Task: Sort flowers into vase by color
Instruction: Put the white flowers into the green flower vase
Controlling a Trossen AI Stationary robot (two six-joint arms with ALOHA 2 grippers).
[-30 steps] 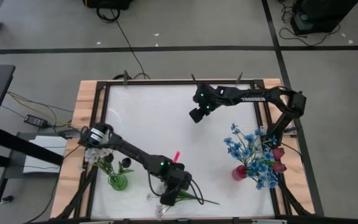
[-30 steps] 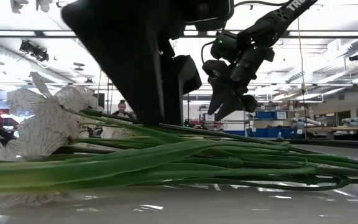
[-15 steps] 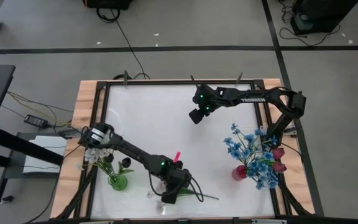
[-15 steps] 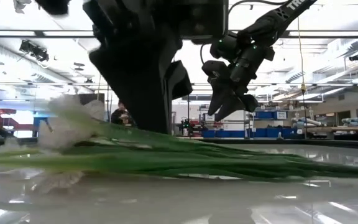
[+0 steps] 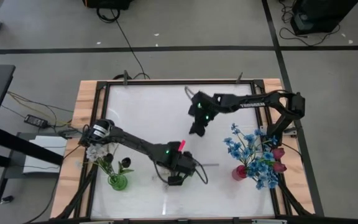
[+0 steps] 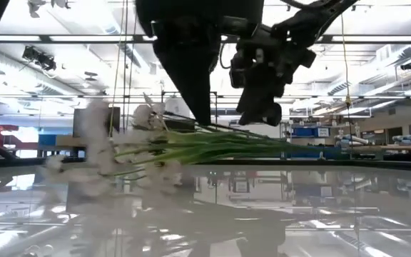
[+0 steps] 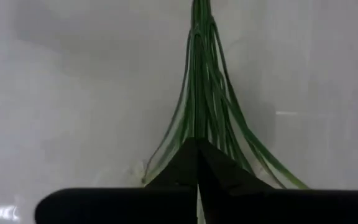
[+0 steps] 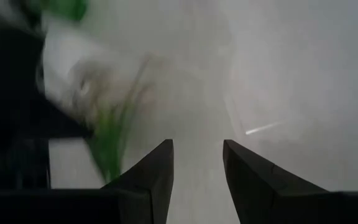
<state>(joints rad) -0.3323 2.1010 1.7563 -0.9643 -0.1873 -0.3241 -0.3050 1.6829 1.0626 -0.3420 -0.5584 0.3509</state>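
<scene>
My left gripper (image 5: 174,176) is over the table's near middle, shut on a white-blossomed flower (image 6: 212,143) with long green stems. Its pale blossoms (image 6: 98,153) point toward the table's left and are blurred. My right gripper (image 5: 196,129) hangs open and holding nothing above the table's centre, just beyond the left one. A green vase (image 5: 117,181) at the near left holds white sprays and dark buds. A red vase (image 5: 239,172) at the near right holds blue blossoms and dark red tulips. My left gripper pinches the bundle of green stems and leaves (image 7: 199,127) between its two shut fingers, coming from above and lying across the stems. The flower is lifted clear of the table and lies about level, blossoms to the left and stem end (image 5: 213,165) to the right.
A black frame (image 5: 166,82) runs round the white table top. The far half and the near middle of the top between the two vases are bare. A pink marker (image 5: 181,145) sits on the left arm near its wrist. Shelves and lights show behind the table in the low view.
My left gripper has shut on the white flower's stems at the table's near edge. It has raised the flower clear of the top and carried it toward the far edge. My right gripper has moved a little toward the near edge and up, staying open.
</scene>
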